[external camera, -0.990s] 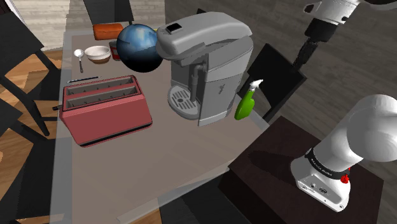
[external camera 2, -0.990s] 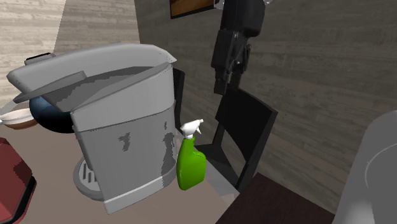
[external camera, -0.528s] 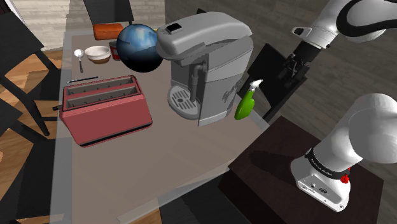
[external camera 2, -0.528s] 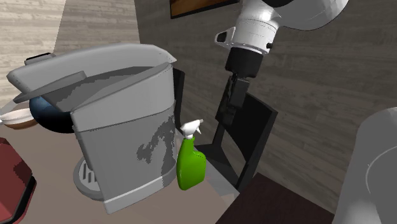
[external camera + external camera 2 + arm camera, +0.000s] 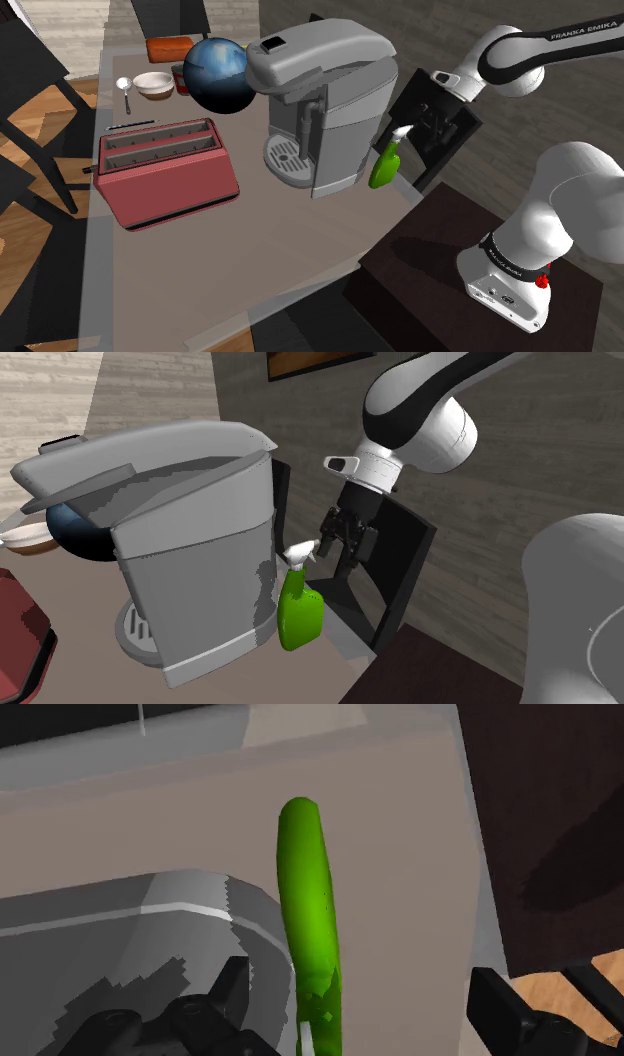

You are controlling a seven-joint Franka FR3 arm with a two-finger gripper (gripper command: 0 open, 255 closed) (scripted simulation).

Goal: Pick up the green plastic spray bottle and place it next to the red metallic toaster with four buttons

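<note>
1 green spray bottle (image 5: 299, 614), white trigger head, upright beside grey coffee machine (image 5: 190, 552), just beyond wide-open tool (image 5: 332, 547)

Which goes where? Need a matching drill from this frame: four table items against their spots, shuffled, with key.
1. spray bottle
2. toaster
3. globe
4. bowl

A. beside the spoon
B. between the bowl and the coffee machine
C. just beyond the gripper's open fingers, not clasped
D. at the shoulder view's left of the coffee machine, slots up

Pairs: 1-C; 2-D; 3-B; 4-A
</note>
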